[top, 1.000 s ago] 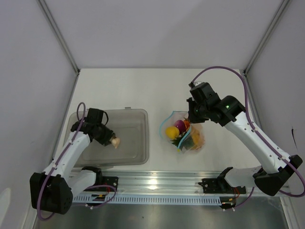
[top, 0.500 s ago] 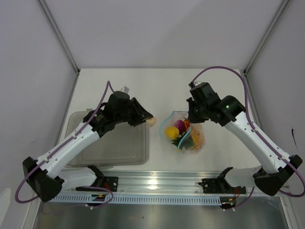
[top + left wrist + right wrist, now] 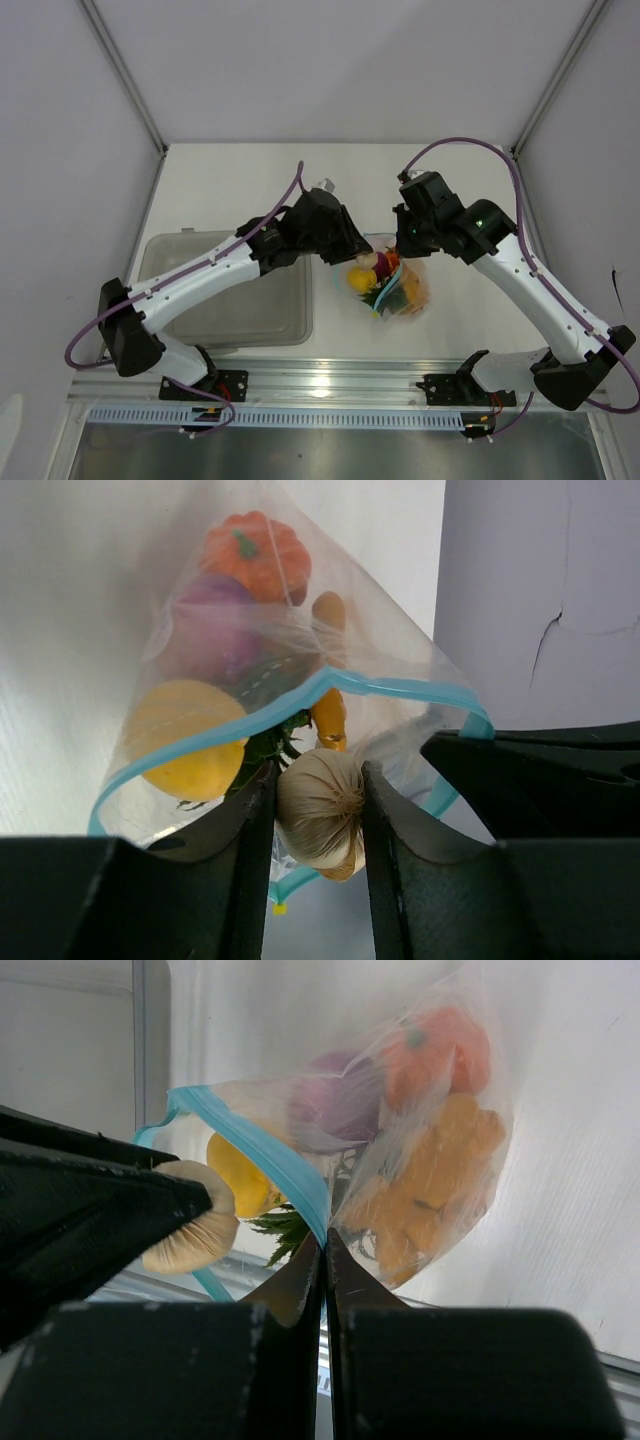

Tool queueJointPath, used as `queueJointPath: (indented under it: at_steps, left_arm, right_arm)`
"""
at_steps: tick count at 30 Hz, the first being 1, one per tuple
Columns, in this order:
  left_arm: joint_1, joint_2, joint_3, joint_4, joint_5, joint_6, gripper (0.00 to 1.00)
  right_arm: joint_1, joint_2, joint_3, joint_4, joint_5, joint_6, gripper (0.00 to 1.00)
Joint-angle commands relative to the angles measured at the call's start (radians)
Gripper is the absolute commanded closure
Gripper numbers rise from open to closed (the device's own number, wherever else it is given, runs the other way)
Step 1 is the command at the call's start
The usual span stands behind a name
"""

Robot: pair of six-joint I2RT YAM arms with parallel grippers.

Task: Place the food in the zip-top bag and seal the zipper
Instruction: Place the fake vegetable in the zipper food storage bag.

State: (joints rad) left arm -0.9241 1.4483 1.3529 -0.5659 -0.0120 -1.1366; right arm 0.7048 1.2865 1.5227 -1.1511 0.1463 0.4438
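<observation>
The clear zip-top bag (image 3: pixel 405 290) lies right of centre with its light blue zipper (image 3: pixel 300 705) mouth held open. Inside are a yellow lemon (image 3: pixel 185 738), a purple onion (image 3: pixel 215 625), an orange fruit (image 3: pixel 255 552) and a green leafy piece (image 3: pixel 285 1228). My left gripper (image 3: pixel 318 815) is opening around the pale garlic bulb (image 3: pixel 322 805) right at the bag's mouth; it shows in the top view (image 3: pixel 362 250) too. My right gripper (image 3: pixel 324 1255) is shut on the bag's zipper edge (image 3: pixel 270 1155), holding it up; it also shows from above (image 3: pixel 405 245).
A translucent grey tub (image 3: pixel 250 300) sits at the left, under my left arm. A metal rail (image 3: pixel 330 385) runs along the near edge. Grey walls enclose the table on three sides.
My left arm has swung right from over the tub to the bag's mouth, carrying the garlic bulb. The right gripper and bag have stayed put.
</observation>
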Motion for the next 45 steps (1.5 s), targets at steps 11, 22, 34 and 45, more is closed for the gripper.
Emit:
queueJointPath:
  at_steps: [11,22,34,45]
  left_arm:
    - [-0.058,0.138,0.163,-0.014,-0.078,0.055,0.29]
    - [-0.058,-0.064,0.025,0.072,-0.158,0.227,0.02]
    - [-0.052,-0.322,-0.328,0.267,-0.218,0.411,0.16]
    - [0.027,-0.112,-0.195,0.29,0.035,0.6,0.2]
  right_arm:
    - [-0.004,-0.019,0.053,-0.012,0.022,0.009,1.0]
    - [-0.007,-0.03,0.039,-0.016,0.029,0.009,1.0]
    - [-0.007,-0.042,0.025,-0.013,0.016,0.004,1.0]
    - [-0.007,-0.058,0.022,-0.022,0.001,-0.001,1.0]
